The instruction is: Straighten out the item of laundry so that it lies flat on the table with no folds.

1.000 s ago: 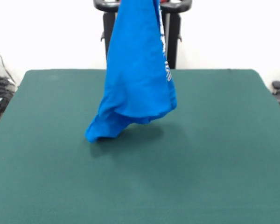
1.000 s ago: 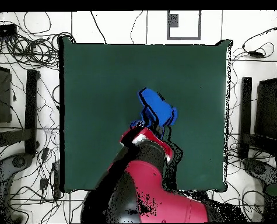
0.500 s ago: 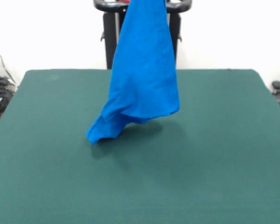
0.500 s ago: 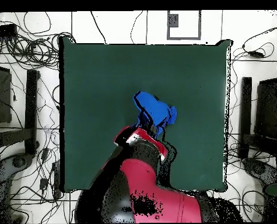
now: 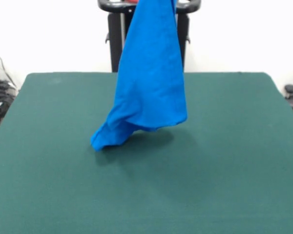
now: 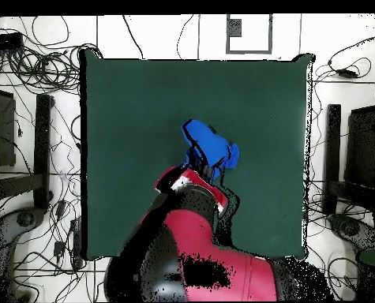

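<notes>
The item of laundry (image 5: 149,83), a bright blue garment, hangs in a long drape from above the picture's top edge. Its lowest corner (image 5: 100,141) touches the dark green table (image 5: 224,170) left of centre, and the rest hangs clear of the top. No lettering shows on it. In the overhead view the garment (image 6: 210,150) shows as a small blue bunch just beyond the end of the red arm (image 6: 192,197). The gripper itself is hidden, above the frame edge in the front view and under the arm's wrist in the overhead view. It holds the garment up.
The robot's black pedestal (image 5: 115,44) stands behind the table's far edge. Tangled cables (image 6: 32,158) and dark stands lie on the floor around the table. The arm's red body (image 6: 198,260) covers the table's edge nearest the base.
The hanging garment has turned a little, so the white lettering on its right edge no longer shows. Its top has shifted slightly right in the front view; the lowest corner stays on the table.
</notes>
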Robot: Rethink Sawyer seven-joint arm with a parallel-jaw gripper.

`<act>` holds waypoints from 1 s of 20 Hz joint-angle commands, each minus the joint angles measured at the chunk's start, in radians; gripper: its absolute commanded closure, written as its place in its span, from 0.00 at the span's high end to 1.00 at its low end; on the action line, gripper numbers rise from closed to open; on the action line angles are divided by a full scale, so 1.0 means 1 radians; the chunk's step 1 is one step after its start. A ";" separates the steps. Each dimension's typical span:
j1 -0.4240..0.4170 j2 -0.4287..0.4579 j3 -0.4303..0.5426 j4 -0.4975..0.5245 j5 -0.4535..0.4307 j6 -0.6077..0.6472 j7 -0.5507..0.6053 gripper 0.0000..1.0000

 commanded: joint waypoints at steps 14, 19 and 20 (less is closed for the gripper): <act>0.020 0.043 0.105 0.009 -0.020 0.275 -0.088 0.00; 0.018 0.061 0.110 0.019 -0.023 0.241 -0.075 0.00; 0.017 0.063 0.112 0.023 -0.023 0.236 -0.076 0.00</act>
